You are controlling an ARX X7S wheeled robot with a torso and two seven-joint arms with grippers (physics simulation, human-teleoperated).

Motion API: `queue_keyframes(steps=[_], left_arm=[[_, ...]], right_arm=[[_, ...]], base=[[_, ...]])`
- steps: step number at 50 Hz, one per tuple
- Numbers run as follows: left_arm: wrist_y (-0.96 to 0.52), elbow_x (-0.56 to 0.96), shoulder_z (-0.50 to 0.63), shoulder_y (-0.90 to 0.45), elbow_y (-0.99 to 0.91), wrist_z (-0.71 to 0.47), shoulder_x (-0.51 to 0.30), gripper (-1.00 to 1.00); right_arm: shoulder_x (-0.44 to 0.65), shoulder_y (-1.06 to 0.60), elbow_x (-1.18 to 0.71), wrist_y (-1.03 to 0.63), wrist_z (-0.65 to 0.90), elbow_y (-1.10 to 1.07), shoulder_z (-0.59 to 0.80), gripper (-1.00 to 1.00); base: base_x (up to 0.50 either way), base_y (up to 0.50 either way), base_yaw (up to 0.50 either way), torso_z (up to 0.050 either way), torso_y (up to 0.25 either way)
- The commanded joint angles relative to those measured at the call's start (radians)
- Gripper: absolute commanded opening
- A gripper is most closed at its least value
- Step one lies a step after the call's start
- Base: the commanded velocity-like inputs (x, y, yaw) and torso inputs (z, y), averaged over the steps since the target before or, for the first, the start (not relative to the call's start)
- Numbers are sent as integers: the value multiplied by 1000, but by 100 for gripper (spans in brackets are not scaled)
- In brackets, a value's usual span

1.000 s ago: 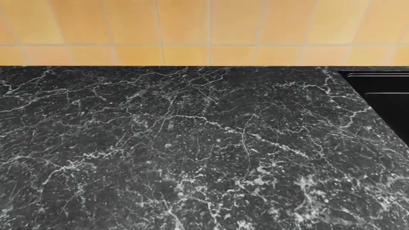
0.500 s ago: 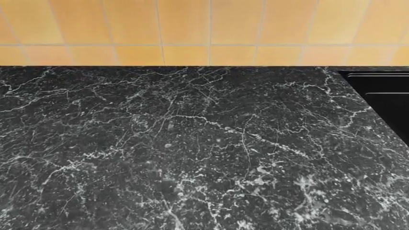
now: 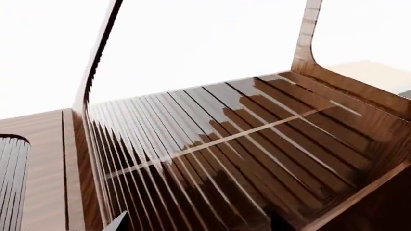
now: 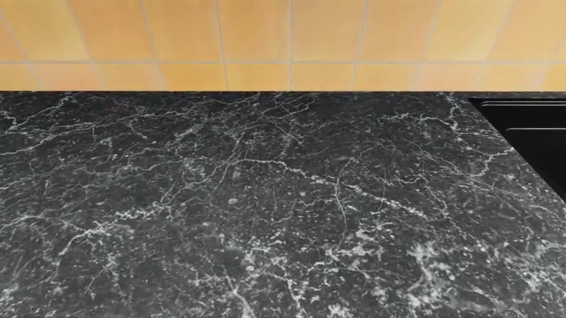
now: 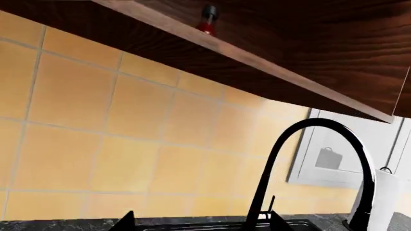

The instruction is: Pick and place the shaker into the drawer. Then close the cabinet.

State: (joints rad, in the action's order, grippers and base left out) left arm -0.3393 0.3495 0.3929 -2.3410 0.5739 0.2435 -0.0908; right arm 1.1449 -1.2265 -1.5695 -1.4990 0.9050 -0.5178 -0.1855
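The shaker is on the upper shelf in the right wrist view. Close in front of my left gripper (image 3: 199, 225) is the ribbed reddish-brown wooden front of the cabinet (image 3: 244, 144). A thin pale seam crosses the ribs. I cannot tell which part is the drawer, and no handle shows. The left gripper is open, its dark fingertips (image 3: 119, 223) apart with only the wood between them. My right gripper (image 5: 202, 224) is also open and empty. It is raised and faces the tiled wall above the counter. Neither arm shows in the head view.
Black marble counter (image 4: 265, 212) runs to an orange tiled wall (image 4: 283, 40), with a black sink (image 4: 531, 132) at the right. The right wrist view holds a black arched faucet (image 5: 308, 159), a dark wooden upper shelf (image 5: 257, 53) with the small red shaker (image 5: 207, 19), and a white roll (image 5: 385, 197).
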Motion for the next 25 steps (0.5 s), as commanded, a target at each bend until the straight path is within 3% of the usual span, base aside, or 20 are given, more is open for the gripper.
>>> queue_keyframes(steps=[1, 5, 8, 13, 15, 18, 21, 25], left_arm=[[151, 306, 303, -15, 35, -61, 91, 100], [167, 393, 394, -15, -33, -97, 91, 100], [160, 412, 413, -15, -91, -112, 91, 100], [146, 465, 434, -15, -195, -156, 91, 100], [146, 476, 441, -15, -217, -164, 91, 100], [146, 476, 441, -15, -217, -164, 91, 100], [146, 476, 441, -15, -217, -164, 91, 100], [146, 476, 441, -15, -217, -164, 91, 100]], right_arm=[[137, 487, -728, -29, 534, -89, -536, 100], [127, 704, -899, -47, 663, -101, -800, 100], [99, 1046, -984, -29, 664, -151, -1188, 100], [-41, 1425, -1136, -71, 646, -187, -1681, 100], [-105, 1611, -1102, -71, 506, -196, -1930, 100], [-235, 1790, -890, -71, 120, -219, -2219, 100], [-332, 1825, -722, -70, -144, -251, -2319, 100], [-347, 1829, -682, -36, -198, -280, -2297, 100]], base=[[0, 0, 0, 0, 0], [0, 0, 0, 0, 0], [0, 0, 0, 0, 0], [0, 0, 0, 0, 0], [0, 0, 0, 0, 0], [0, 0, 0, 0, 0], [0, 0, 0, 0, 0], [0, 0, 0, 0, 0]])
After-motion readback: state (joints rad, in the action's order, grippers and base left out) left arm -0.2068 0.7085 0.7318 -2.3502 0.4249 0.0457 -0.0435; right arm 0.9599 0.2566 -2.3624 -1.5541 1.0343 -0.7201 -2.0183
